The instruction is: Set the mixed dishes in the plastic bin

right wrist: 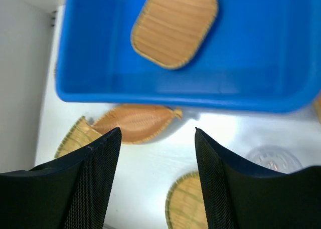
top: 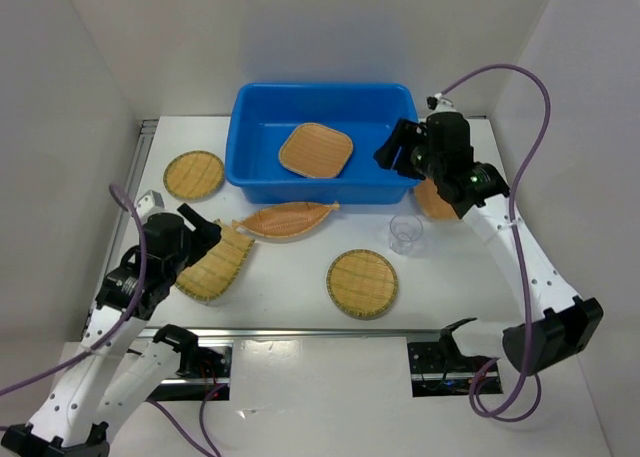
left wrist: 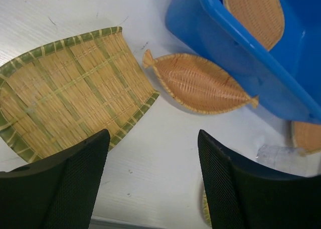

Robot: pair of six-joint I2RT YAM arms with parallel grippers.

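The blue plastic bin (top: 262,127) stands at the back with one rounded-square tray (top: 316,150) in it. On the table lie a leaf-shaped tray (top: 285,219), a green-edged tray (top: 215,262), two round trays (top: 194,175) (top: 362,283) and a clear cup (top: 405,233). Another tray (top: 437,201) is partly hidden under the right arm. My left gripper (top: 205,227) is open and empty above the table, beside the green-edged tray (left wrist: 65,88) and short of the leaf tray (left wrist: 198,83). My right gripper (top: 398,149) is open and empty, high over the bin's right front rim (right wrist: 175,93).
White walls close in the table on the left, back and right. A metal rail runs along the near edge (top: 300,332). The cup (right wrist: 273,159) and a round tray (right wrist: 188,204) lie below the right gripper (right wrist: 156,139).
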